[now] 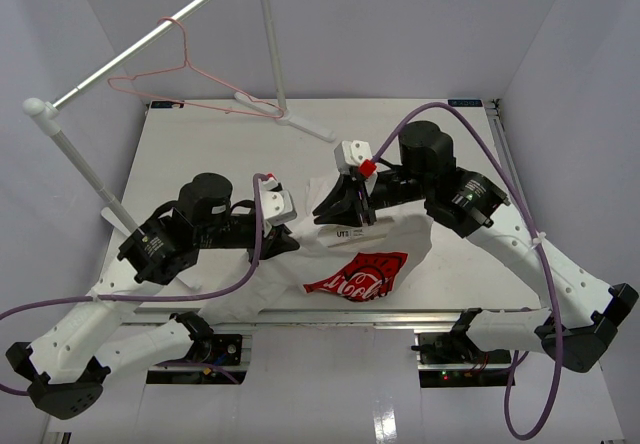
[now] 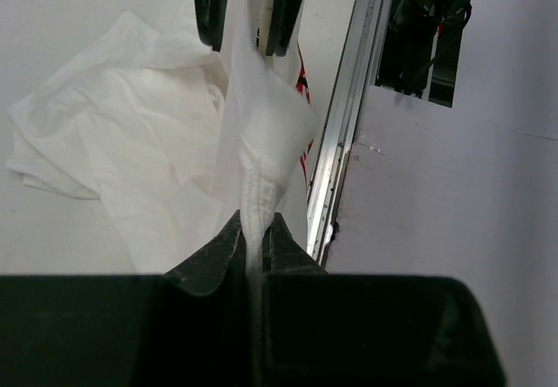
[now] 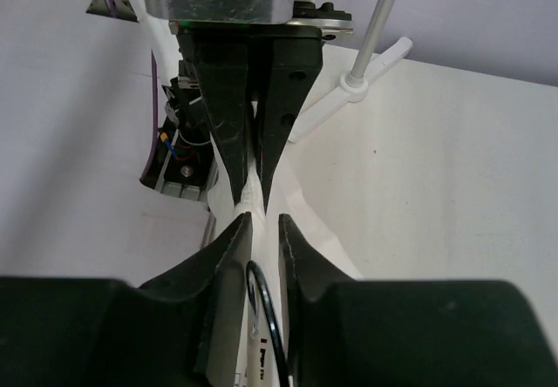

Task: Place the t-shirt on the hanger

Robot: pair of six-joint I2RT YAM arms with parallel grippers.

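The white cloth t-shirt [image 1: 400, 239] with a red logo patch and white script lies crumpled on the near middle of the white table [image 1: 200, 154], between the two arms. The patch faces up, close to the near edge. From the left wrist we see the cloth heaped in soft folds, with one ridge drawn up and taut.

That ridge ends in the left gripper [image 2: 254, 234], whose fingers are pressed together on the fabric.

We see little of the pale beige, thick-barred hanger [image 1: 345, 232]. From above, a short stretch with a small printed label shows at the far end of the t-shirt. The rest is covered by cloth and by the arm above it. Its thin dark hook [image 3: 261, 317] curves up in the right wrist view.

The right gripper [image 3: 265, 226] stands over that spot. Its fingers are only narrowly apart, with the hook and something white in the slit between them. We cannot tell whether they actually pinch anything.

Well apart, at the far left, a thin pink-red wire hanger [image 1: 186, 64] hangs from a slanted silver rail [image 1: 150, 36].
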